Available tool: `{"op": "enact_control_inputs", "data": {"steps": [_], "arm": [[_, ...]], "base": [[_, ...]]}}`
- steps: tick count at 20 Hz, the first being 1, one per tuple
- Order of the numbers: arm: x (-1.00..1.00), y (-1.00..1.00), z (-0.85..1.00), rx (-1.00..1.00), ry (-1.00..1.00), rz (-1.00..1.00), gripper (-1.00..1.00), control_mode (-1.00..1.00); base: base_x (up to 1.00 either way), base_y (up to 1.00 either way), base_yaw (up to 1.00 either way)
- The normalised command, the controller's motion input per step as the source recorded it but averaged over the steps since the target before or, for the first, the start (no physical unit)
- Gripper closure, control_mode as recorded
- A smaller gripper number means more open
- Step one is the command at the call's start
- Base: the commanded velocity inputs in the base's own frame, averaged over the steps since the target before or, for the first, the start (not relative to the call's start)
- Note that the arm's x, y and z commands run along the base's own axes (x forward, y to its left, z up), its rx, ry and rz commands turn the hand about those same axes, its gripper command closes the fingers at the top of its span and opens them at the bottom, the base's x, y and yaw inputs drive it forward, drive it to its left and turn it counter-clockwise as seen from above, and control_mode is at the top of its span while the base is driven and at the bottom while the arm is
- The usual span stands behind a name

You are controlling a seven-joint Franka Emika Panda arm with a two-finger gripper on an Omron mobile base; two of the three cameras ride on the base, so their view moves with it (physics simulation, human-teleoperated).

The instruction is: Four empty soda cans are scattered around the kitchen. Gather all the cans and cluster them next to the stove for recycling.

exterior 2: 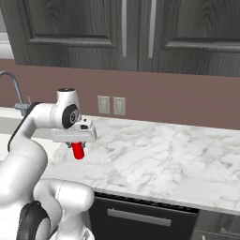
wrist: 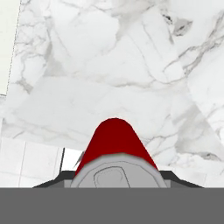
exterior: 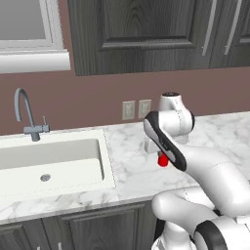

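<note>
Red soda can (exterior 2: 78, 150) in gripper (exterior 2: 78, 146) grasp

Marble counter (exterior: 127, 171), sink (exterior: 53, 163), faucet (exterior: 27, 114)

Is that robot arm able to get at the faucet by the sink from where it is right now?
Probably not right away. The gripper is shut on a red soda can, held above the marble counter. The faucet stands across the sink, with nothing between, but the hand is occupied.
</note>
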Motion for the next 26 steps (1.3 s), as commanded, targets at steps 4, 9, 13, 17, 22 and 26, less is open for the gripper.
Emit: {"op": "enact_control_inputs", "data": {"steps": [4, 9, 13, 17, 22, 26], "arm": [[-0.15, 0.0, 0.15, 0.0, -0.01, 0.03, 1.0, -1.0], [-0.28, 0.0, 0.12, 0.0, -0.05, 0.0, 1.0, -1.0], [-0.21, 0.0, 0.08, 0.0, -0.03, 0.0, 1.0, -1.0], [-0.1, 0.0, 0.06, 0.0, 0.0, 0.0, 1.0, -1.0], [-0.08, 0.0, 0.04, 0.0, 0.0, 0.0, 1.0, -1.0], [-0.14, 0.0, 0.0, 0.0, 0.0, 0.01, 1.0, 1.0]], "base": [[0.0, 0.0, 0.0], [0.0, 0.0, 0.0], [0.0, 0.0, 0.0], [0.0, 0.0, 0.0], [0.0, 0.0, 0.0], [-0.09, 0.0, 0.01]]}}
